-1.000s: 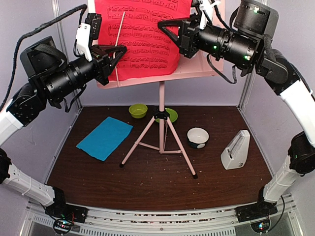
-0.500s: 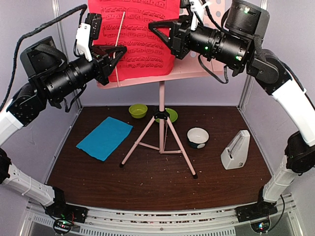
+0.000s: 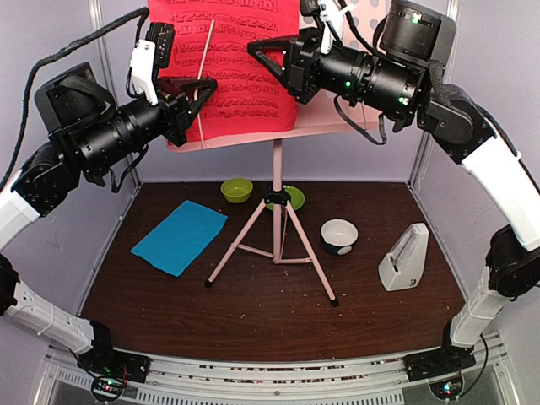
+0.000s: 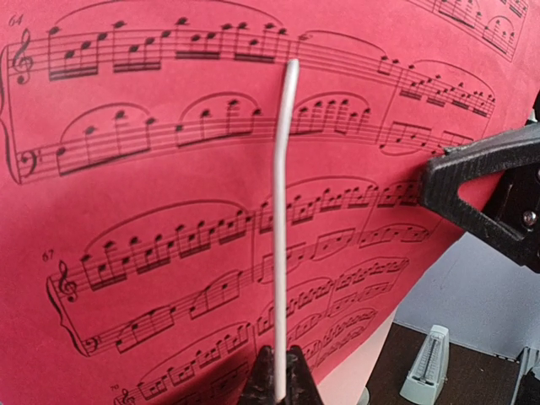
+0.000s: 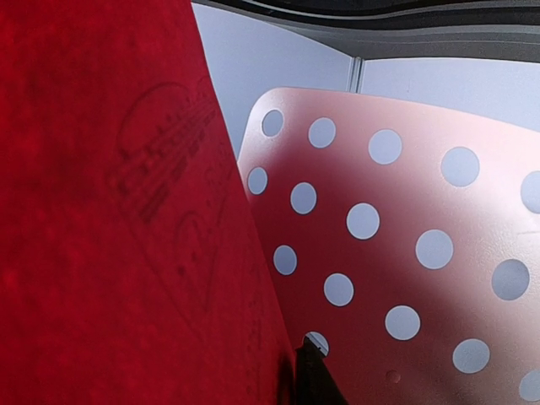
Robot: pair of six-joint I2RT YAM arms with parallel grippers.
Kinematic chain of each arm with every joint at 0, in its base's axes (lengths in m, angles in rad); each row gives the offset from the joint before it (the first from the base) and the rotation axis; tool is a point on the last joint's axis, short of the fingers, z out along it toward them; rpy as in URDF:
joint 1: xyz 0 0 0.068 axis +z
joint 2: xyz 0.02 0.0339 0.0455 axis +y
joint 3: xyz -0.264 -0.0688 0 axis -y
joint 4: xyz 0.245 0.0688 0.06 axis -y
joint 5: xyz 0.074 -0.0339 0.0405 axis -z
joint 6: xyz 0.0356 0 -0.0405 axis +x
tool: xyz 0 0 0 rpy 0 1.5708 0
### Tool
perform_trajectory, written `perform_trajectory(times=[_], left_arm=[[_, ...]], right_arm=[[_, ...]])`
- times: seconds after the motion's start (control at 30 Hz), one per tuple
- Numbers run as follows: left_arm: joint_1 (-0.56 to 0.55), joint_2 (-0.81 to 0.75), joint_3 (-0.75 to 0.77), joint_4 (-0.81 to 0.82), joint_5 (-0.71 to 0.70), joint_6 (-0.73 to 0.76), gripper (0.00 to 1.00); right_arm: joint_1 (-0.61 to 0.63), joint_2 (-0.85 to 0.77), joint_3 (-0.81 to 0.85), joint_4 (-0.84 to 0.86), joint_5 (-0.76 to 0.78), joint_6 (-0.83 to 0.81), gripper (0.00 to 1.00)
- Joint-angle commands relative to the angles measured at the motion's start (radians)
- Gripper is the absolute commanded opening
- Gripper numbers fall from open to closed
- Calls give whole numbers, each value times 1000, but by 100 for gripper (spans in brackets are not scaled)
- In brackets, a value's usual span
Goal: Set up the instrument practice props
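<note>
The pale pink music stand (image 3: 277, 160) stands mid-table on its tripod, its hole-dotted desk (image 5: 396, 228) up high. A red music sheet (image 3: 228, 51) leans on the desk. My right gripper (image 3: 257, 46) is shut on the sheet's right edge. One black fingertip (image 5: 314, 375) shows behind the paper and the other is hidden by it. My left gripper (image 4: 278, 359) is shut on a thin white wire rod (image 4: 283, 211) lying upright across the sheet's front. The blue music sheet (image 3: 180, 236) lies flat on the table at the left. The metronome (image 3: 403, 257) stands at the right.
A green bowl (image 3: 236, 190) and a green plate (image 3: 291, 197) sit behind the tripod legs. A white bowl with a black base (image 3: 339, 236) stands to the right of the legs. Grey walls close in the back and sides.
My right gripper has moved left and the red sheet's right edge has slid left across the desk with it. The left gripper and the rod have not moved.
</note>
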Motion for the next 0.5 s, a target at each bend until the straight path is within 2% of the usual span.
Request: perform_trajectory(times=[0.0, 0.3, 0.4, 0.47], left_arm=[[-3, 14, 6, 20, 6, 22, 0], [-3, 18, 7, 18, -2, 24, 0], [-3, 19, 8, 17, -13, 22, 2], [-3, 19, 9, 18, -20, 22, 13]], right_arm=[[8, 18, 33, 26, -16, 15, 16], [11, 43, 61, 26, -25, 14, 18], [11, 36, 51, 24, -14, 10, 34], [11, 27, 42, 26, -2, 5, 45]])
